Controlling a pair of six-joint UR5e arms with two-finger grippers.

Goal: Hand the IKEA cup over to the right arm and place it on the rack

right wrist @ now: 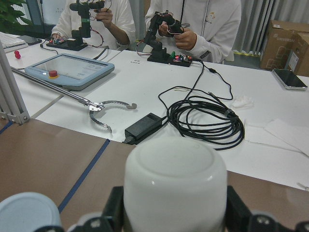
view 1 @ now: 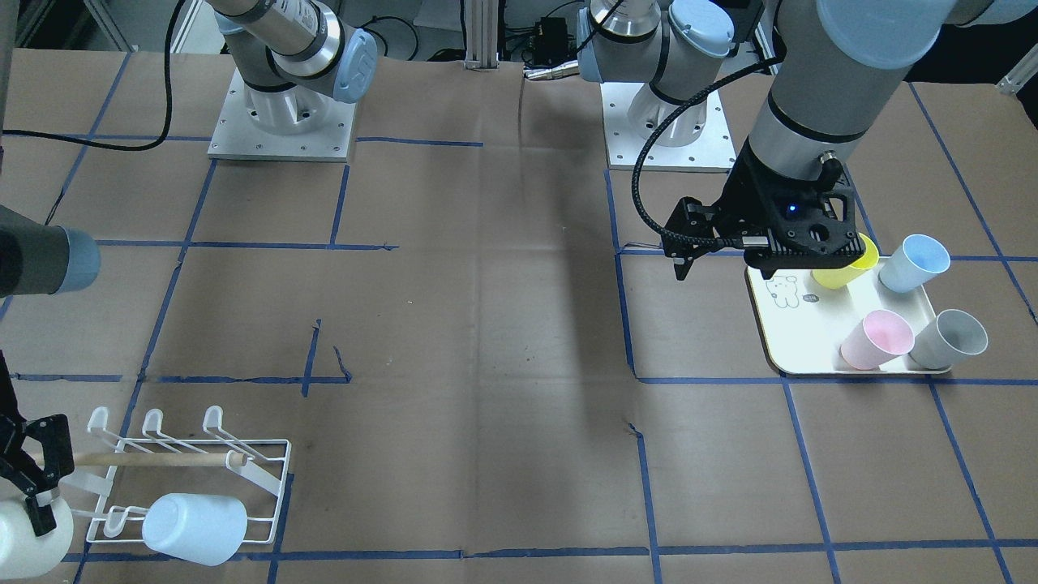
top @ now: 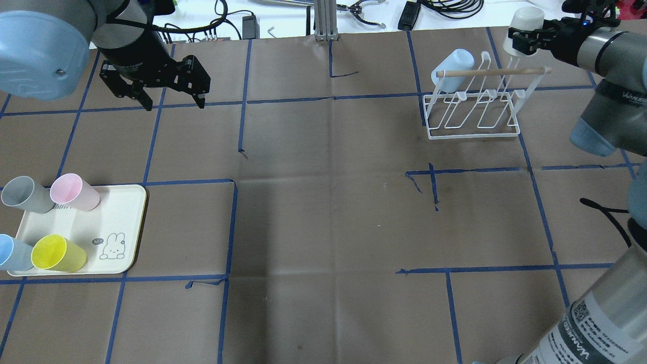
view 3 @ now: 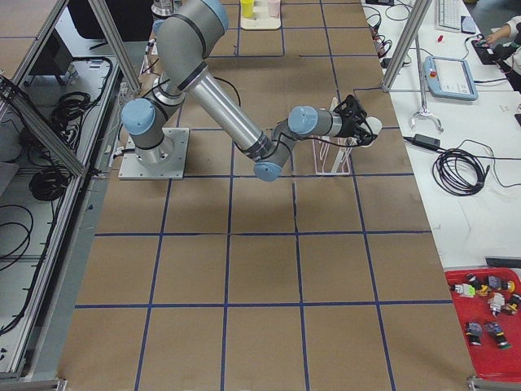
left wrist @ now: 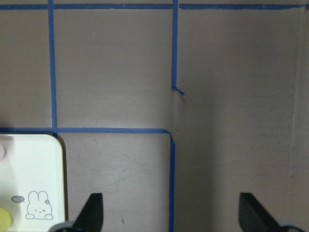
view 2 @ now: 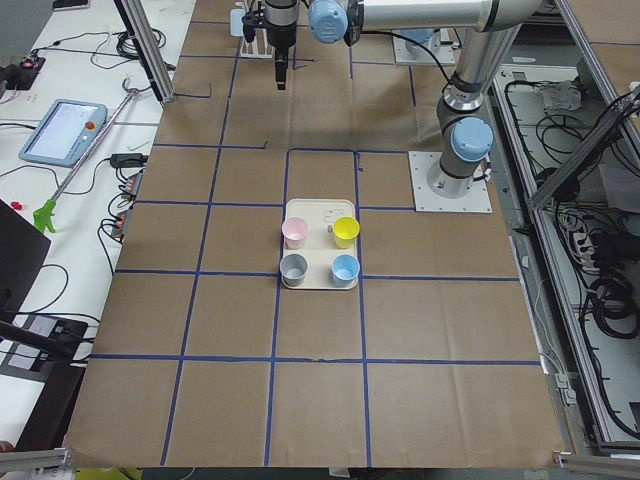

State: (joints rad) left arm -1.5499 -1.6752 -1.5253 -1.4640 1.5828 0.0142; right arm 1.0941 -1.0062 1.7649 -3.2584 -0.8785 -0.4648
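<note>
The IKEA cup [top: 525,20] is white, and my right gripper [top: 526,40] is shut on it just beyond the rack's far right end. In the right wrist view the cup [right wrist: 176,179] fills the space between the fingers, its base toward the camera. The white wire rack [top: 475,108] has a wooden dowel [top: 493,72] across it and a light-blue cup [top: 452,68] hung on its left end peg. My left gripper [top: 175,105] hangs open and empty over bare table beyond the tray, its fingertips [left wrist: 94,208] spread wide.
A cream tray [top: 126,227] at the near left holds a yellow cup [top: 58,254], a pink cup [top: 76,192], a grey cup [top: 25,194] and a light-blue cup [top: 12,253]. People sit at a white desk [right wrist: 159,92] with cables behind the table.
</note>
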